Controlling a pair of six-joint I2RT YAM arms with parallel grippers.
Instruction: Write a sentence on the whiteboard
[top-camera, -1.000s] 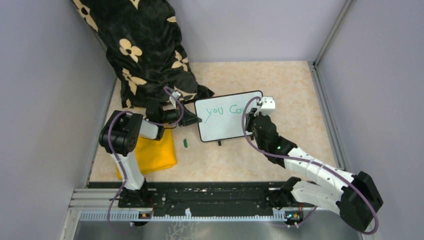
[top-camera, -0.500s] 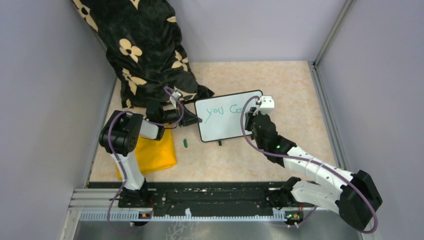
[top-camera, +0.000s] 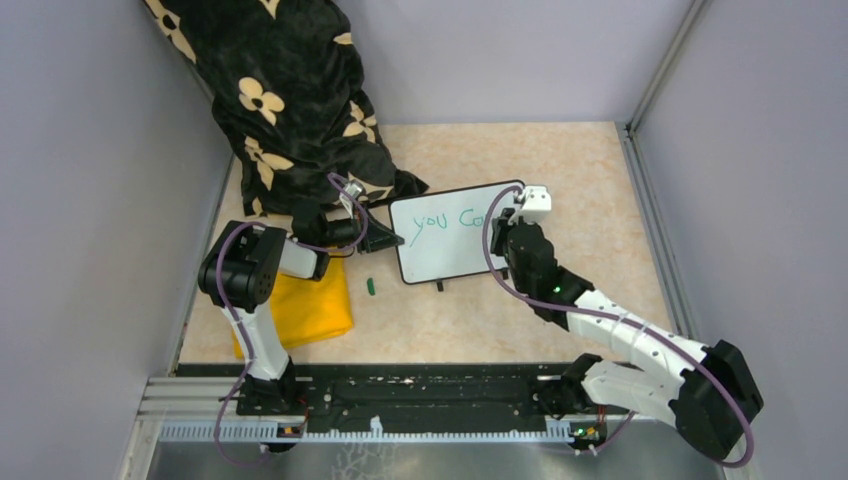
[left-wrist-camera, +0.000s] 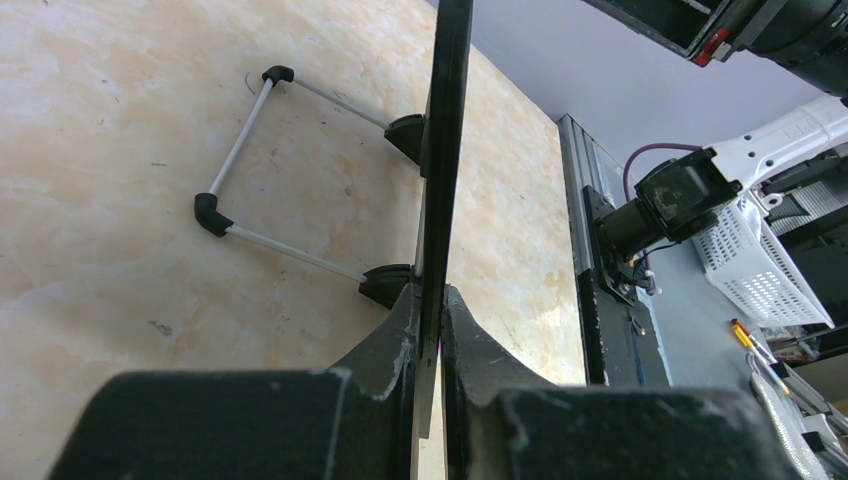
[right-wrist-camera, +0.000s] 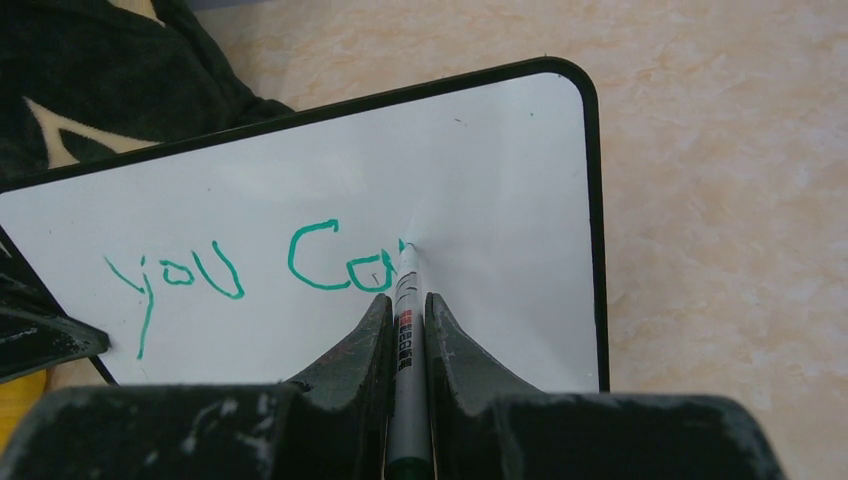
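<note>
Slightly up-right now: my right fingers (right-wrist-camera: 350, 355), clenched on marker (right-wrist-camera: 406, 305), tip writing second word in sentence (right-wrist-camera: 320, 262); left fingers (left-wrist-camera: 385, 365) pinch whiteboard (left-wrist-camera: 446, 120) edge. Writing unfinished, I judge.

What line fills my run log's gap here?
left gripper: shut on black-framed white whiteboard | right gripper: shut on green-ink marker, tip on board | green sentence: unfinished

left arm (top-camera: 258, 340) and right arm (top-camera: 630, 340) with white links, black joints, looping purple cables (top-camera: 487, 245), scuffed black end effector fingers (right-wrist-camera: 345, 375)
</note>
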